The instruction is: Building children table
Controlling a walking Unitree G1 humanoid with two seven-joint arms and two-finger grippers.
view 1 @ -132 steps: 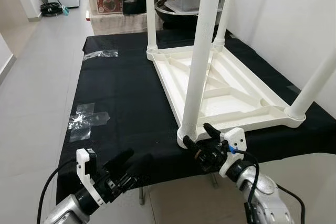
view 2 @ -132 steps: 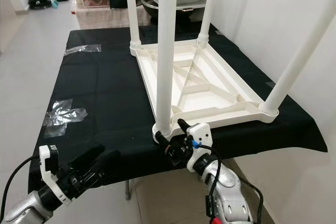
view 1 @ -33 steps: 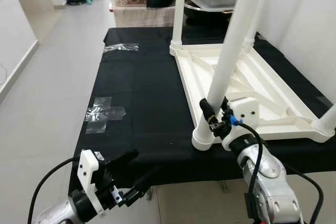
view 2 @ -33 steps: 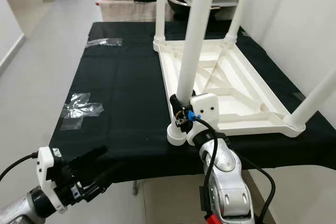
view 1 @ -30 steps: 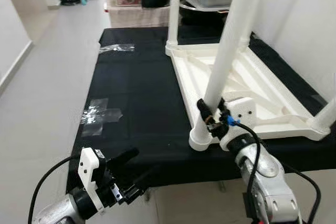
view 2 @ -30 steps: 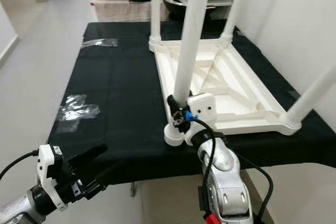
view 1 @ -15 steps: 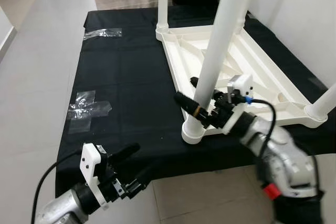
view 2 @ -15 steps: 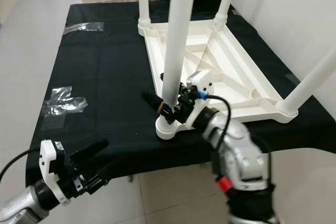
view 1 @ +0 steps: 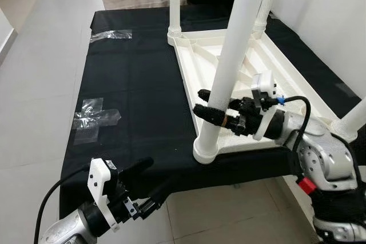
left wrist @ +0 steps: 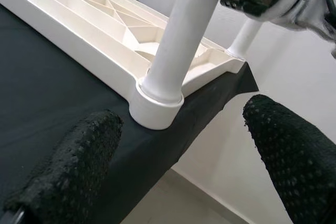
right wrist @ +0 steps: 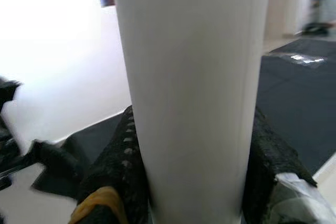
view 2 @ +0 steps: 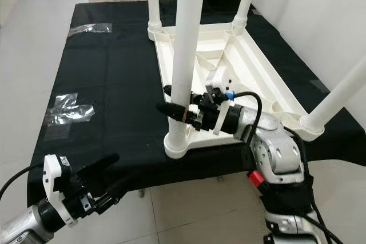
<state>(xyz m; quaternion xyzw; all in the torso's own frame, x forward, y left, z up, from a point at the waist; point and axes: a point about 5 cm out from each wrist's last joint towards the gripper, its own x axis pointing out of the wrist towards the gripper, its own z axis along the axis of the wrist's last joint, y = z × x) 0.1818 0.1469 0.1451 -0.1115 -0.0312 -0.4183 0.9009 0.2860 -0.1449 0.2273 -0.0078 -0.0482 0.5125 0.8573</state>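
Now the right gripper (view 1: pixel 213 110) has swung sideways and probably clamps the near leg (view 1: pixel 231 55) of the upturned table (view 1: pixel 269 92) on the black-covered bench (view 1: pixel 131 78); seating appears underway. Left gripper (view 1: pixel 150 176) hangs spread.

White plastic on black cloth — that is my palette.

My right gripper (view 2: pixel 174 104) has black, knobbly fingers (right wrist: pixel 122 156) with a yellow band; my left gripper (view 1: pixel 150 178) is black too, on a white mount. The table leg (view 1: pixel 231 55) and the upturned tabletop (view 2: pixel 240 61) are plain cream-white — the cloth (view 1: pixel 137 84) is black, the floor (view 1: pixel 40 72) pale grey.
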